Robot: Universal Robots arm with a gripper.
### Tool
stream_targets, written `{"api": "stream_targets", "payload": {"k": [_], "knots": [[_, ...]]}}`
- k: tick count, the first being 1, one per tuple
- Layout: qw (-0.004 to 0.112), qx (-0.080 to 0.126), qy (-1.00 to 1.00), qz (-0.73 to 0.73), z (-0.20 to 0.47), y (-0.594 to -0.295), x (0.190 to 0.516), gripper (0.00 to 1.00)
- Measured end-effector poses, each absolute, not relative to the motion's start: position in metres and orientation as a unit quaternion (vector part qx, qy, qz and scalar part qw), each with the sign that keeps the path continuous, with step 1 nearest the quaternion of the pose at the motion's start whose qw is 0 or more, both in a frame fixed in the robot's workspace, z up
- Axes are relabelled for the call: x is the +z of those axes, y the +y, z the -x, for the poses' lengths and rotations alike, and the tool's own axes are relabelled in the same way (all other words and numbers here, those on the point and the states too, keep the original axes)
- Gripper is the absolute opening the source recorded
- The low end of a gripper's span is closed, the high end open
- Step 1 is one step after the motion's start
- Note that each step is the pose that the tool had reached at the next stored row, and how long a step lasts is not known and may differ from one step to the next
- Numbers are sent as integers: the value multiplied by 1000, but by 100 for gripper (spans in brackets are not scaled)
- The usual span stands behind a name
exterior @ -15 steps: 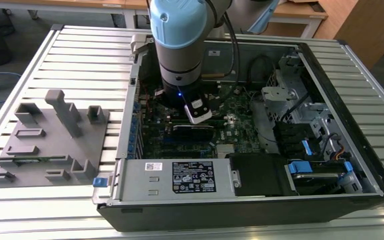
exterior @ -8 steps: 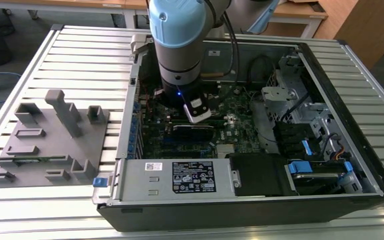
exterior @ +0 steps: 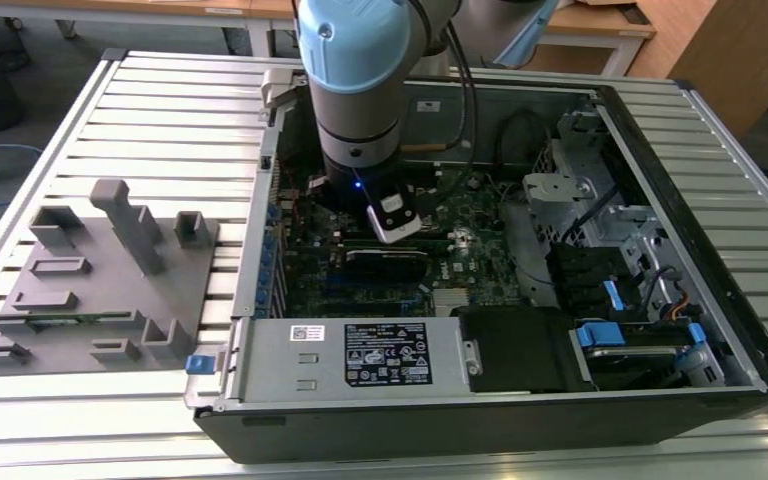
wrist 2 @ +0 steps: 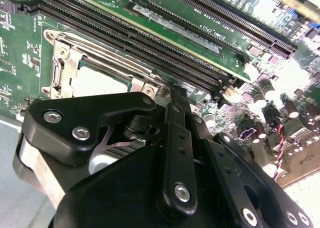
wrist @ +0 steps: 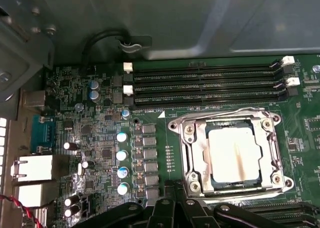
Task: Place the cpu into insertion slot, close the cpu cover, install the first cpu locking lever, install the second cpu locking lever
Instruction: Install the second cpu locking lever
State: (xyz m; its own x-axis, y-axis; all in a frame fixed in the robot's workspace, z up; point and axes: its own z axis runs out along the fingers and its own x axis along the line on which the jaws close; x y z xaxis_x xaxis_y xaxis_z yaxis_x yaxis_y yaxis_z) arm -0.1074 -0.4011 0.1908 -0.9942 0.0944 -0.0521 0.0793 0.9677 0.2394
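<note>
Exterior view: the arm reaches down into the open case (exterior: 704,250), and its gripper (exterior: 387,232) hangs low over the green board (exterior: 471,225), near the middle of the case. Its jaw state cannot be told from here. To the exterior view's left, a grey fixture (exterior: 104,280) stands on the table, well apart from the work.

Second wrist view: the gripper's black linkage fills the near part. The fingers (wrist 2: 172,108) look drawn together, with nothing visibly between them, right beside the near edge of the cover (wrist 2: 100,58). The cpu (wrist 2: 97,80) shows pale through the cover's window.

First wrist view: the cpu (wrist: 234,153) sits in the slot (wrist: 230,155), with the cover (wrist: 192,150) lying flat over it, just beside the memory slots (wrist: 205,83). The gripper tips (wrist: 170,190) sit near the socket's edge.

By my judgement, placing and closing are done, and the first lever is next. Seating it calls for a steady push down and under its catch.
</note>
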Motion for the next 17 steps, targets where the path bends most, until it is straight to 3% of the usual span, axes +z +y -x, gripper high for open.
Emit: {"api": "stream_targets", "payload": {"k": [17], "knots": [[32,117,992,-44,107,-400,189,11]]}}
